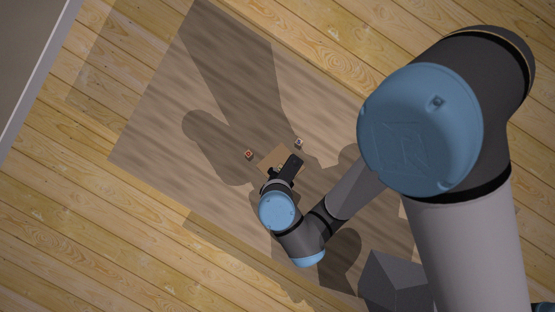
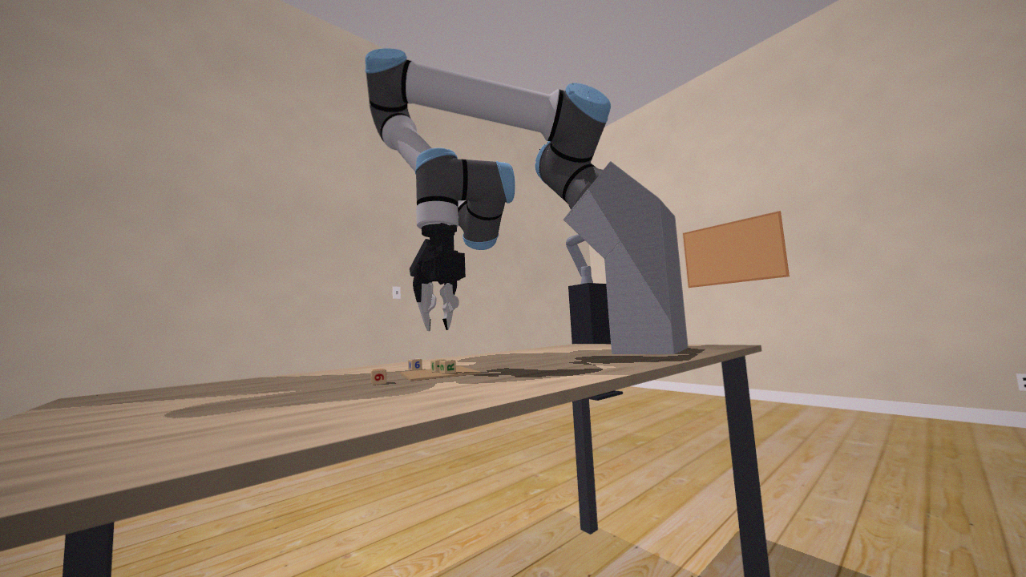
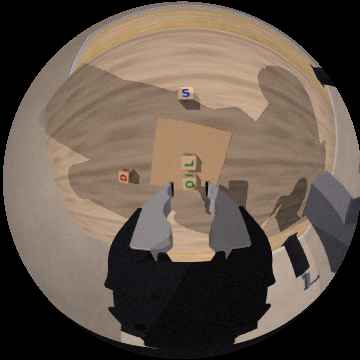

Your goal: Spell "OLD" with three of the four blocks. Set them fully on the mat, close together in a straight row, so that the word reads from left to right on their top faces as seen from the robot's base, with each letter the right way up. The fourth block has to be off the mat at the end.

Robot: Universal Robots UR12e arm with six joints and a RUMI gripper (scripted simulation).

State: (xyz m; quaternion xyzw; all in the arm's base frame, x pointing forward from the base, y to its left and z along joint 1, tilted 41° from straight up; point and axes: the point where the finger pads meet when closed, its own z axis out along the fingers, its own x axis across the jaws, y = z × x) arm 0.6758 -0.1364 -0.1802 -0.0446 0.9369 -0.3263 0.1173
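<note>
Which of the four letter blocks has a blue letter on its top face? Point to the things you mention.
The block marked S (image 1: 298,141) (image 2: 415,365) (image 3: 186,93), on the table just off the mat (image 1: 277,154) (image 3: 190,135). The other top letters differ: O and L are green, D is red.
</note>
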